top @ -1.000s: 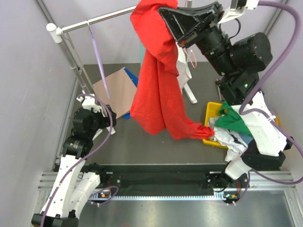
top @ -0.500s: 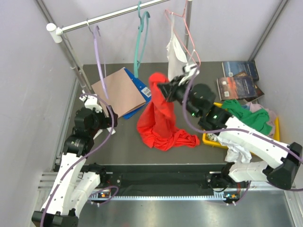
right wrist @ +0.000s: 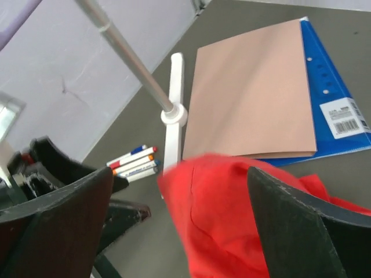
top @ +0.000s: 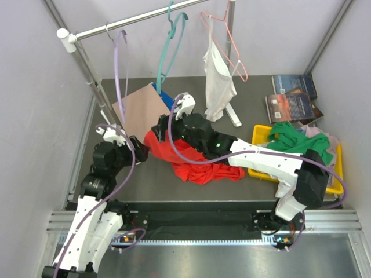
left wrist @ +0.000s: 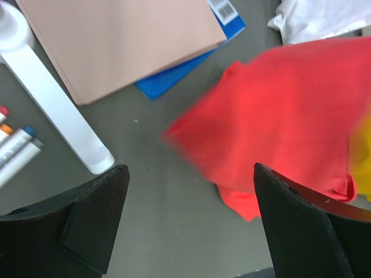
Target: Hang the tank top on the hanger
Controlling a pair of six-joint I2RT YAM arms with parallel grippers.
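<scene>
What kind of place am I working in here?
Probably a lab test cell dressed as a wardrobe corner: a clothes rail carrying the teal hanger, a yellow bin of garments, and plain panel walls.

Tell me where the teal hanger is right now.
Top view, upper centre: the teal hanger hangs bare on the rail, between the lavender hanger on the left and the pink hanger holding the white top.

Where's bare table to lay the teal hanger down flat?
Two bare patches: the back strip between the rack foot and the books, and the near strip between the tank top and the front rail. Crowded: folders at left, yellow bin at right.
</scene>
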